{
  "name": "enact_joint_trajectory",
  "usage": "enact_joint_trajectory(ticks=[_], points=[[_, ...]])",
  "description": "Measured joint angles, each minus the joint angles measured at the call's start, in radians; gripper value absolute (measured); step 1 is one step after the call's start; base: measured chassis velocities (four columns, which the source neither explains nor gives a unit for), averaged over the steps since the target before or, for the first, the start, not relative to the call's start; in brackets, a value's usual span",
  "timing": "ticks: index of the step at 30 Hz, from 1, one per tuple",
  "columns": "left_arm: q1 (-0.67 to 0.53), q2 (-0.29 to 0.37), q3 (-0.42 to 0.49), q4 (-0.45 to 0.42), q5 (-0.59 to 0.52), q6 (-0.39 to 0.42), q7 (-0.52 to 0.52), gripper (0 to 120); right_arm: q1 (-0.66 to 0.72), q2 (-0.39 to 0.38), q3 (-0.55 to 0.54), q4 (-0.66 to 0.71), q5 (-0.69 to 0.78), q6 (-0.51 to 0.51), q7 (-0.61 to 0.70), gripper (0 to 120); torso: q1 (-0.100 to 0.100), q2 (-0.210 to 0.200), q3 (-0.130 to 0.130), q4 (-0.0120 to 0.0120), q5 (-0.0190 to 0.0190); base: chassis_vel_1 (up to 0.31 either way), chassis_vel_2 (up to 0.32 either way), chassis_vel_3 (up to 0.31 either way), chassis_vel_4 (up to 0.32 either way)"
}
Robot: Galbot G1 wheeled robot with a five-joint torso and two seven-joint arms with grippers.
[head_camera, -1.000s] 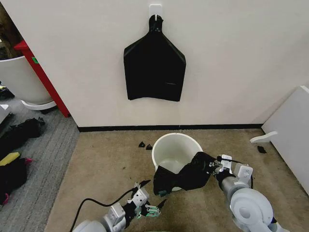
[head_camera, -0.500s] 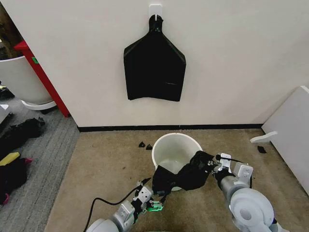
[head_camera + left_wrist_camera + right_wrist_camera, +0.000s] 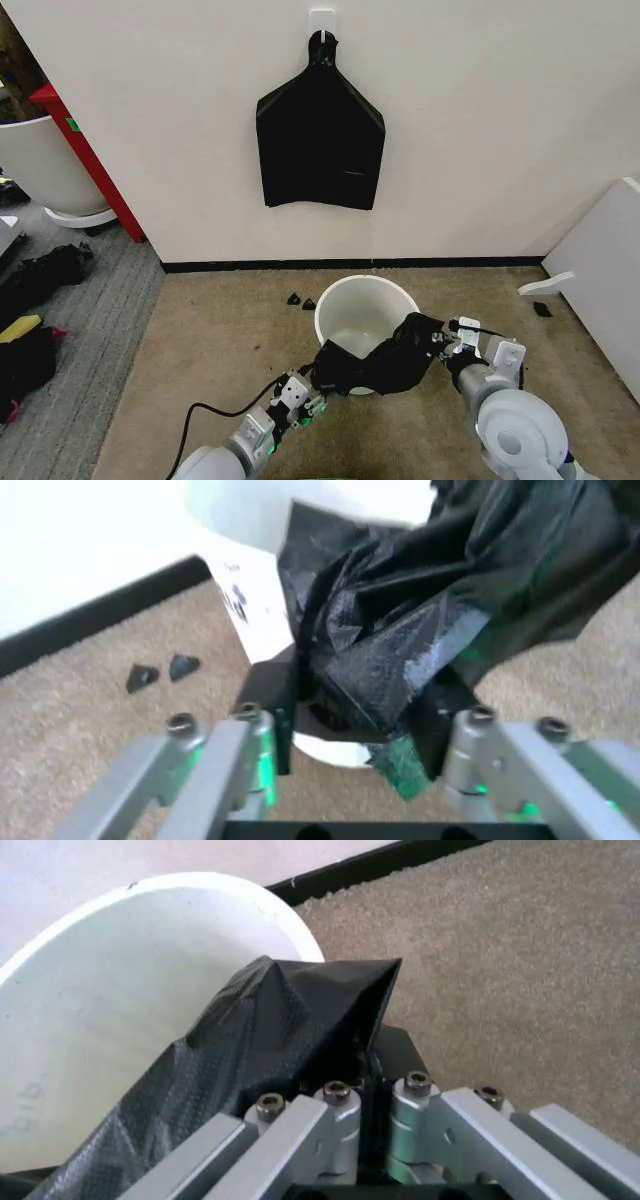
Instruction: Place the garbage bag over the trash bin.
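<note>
The trash bin [image 3: 365,283] stands on the carpet close to the wall, a cream-white bucket. The garbage bag [image 3: 380,365] is crinkled black plastic that hangs across the bin's near rim. My right gripper [image 3: 441,345] is shut on the bag's right end beside the rim; in the right wrist view its fingers [image 3: 335,1099] pinch the bag [image 3: 270,1035] next to the bin [image 3: 120,990]. My left gripper [image 3: 318,388] is at the bag's lower left end. In the left wrist view the gripper [image 3: 355,720] is open, and the bag [image 3: 400,630] hangs between its fingers in front of the bin [image 3: 250,592].
A flat bunch of black bags [image 3: 320,140] hangs from a wall hook above the bin. A large white planter pot [image 3: 40,165] and a red post [image 3: 90,160] stand at the left, a white panel [image 3: 600,280] at the right. Small black scraps [image 3: 300,300] lie left of the bin.
My left gripper has moved forward and down to the bag's hanging left end, which now sits between its fingers. The right gripper has held still.
</note>
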Motion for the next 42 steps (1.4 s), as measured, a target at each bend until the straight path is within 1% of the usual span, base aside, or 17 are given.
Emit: enact_joint_trajectory(ticks=[3, 5, 6, 7, 8, 10, 15, 21, 28, 31, 35, 41, 42], points=[[0.009, 0.005, -0.027, -0.029, -0.013, 0.002, 0.003, 23, 0.000, 0.000, 0.005, -0.004, -0.005, 0.001, -0.005, 0, 0.000, 0.000, 0.000, 0.0000, 0.0000, 0.000, 0.000, 0.000, 0.000], [0.015, 0.009, -0.057, -0.057, -0.032, 0.010, 0.006, 14, -0.001, -0.001, 0.011, -0.006, -0.013, 0.002, -0.014, 0, 0.000, 0.000, 0.000, 0.0001, 0.0001, 0.000, 0.000, 0.000, 0.000], [0.015, 0.009, -0.057, -0.057, -0.032, 0.010, 0.006, 14, -0.001, -0.001, 0.011, -0.006, -0.013, 0.002, -0.014, 0, 0.000, 0.000, 0.000, 0.0001, 0.0001, 0.000, 0.000, 0.000, 0.000], [0.015, 0.010, -0.066, -0.067, -0.043, 0.016, 0.006, 11, -0.003, -0.001, 0.014, -0.007, -0.018, 0.003, -0.020, 0, 0.000, 0.000, 0.000, 0.0001, 0.0000, 0.000, 0.000, 0.000, 0.000], [0.013, 0.010, -0.074, -0.074, -0.052, 0.020, 0.004, 5, -0.004, -0.002, 0.017, -0.009, -0.024, 0.003, -0.027, 0, 0.000, 0.000, 0.000, 0.0000, 0.0001, 0.000, 0.000, 0.000, 0.000], [0.000, 0.010, -0.092, -0.079, -0.076, 0.027, -0.003, 0, -0.009, -0.004, 0.023, -0.016, -0.046, 0.007, -0.042, 0, 0.000, 0.000, 0.000, 0.0000, 0.0000, 0.000, 0.000, 0.000, 0.000], [-0.033, 0.010, -0.102, -0.075, -0.115, 0.040, -0.013, 0, -0.028, -0.005, 0.031, -0.032, -0.115, 0.027, -0.075, 0, 0.000, 0.000, 0.000, 0.0000, 0.0001, 0.000, 0.000, 0.000, 0.000], [-0.031, 0.010, -0.103, -0.073, -0.120, 0.043, -0.017, 0, -0.047, -0.001, 0.038, -0.022, -0.124, 0.032, -0.076, 0, 0.000, 0.000, 0.000, -0.0001, 0.0000, 0.000, 0.000, 0.000, 0.000], [0.030, 0.009, -0.107, -0.079, -0.083, 0.046, -0.014, 0, -0.074, 0.007, 0.051, -0.035, -0.136, 0.041, -0.078, 0, 0.000, 0.000, 0.000, 0.0001, 0.0001, 0.000, 0.000, 0.000, 0.000], [0.027, 0.007, -0.106, -0.070, -0.079, 0.046, -0.015, 0, -0.075, 0.013, 0.049, -0.045, -0.143, 0.044, -0.082, 0, 0.000, 0.000, 0.000, 0.0000, 0.0000, 0.000, 0.000, 0.000, 0.000], [-0.002, 0.002, -0.104, -0.026, -0.045, 0.032, -0.019, 0, -0.076, 0.033, 0.036, -0.072, -0.164, 0.051, -0.093, 0, 0.000, 0.000, 0.000, 0.0000, 0.0000, 0.000, 0.000, 0.000, 0.000], [-0.004, 0.002, -0.097, -0.012, -0.018, 0.018, -0.017, 0, -0.082, 0.038, 0.040, -0.088, -0.180, 0.064, -0.101, 0, 0.000, 0.000, 0.000, 0.0000, 0.0000, 0.000, 0.000, 0.000, 0.000], [0.001, 0.001, -0.093, -0.007, 0.004, 0.008, -0.012, 0, -0.087, 0.040, 0.044, -0.092, -0.185, 0.071, -0.105, 0, 0.000, 0.000, 0.000, 0.0000, 0.0000, 0.000, 0.000, 0.000, 0.000]])
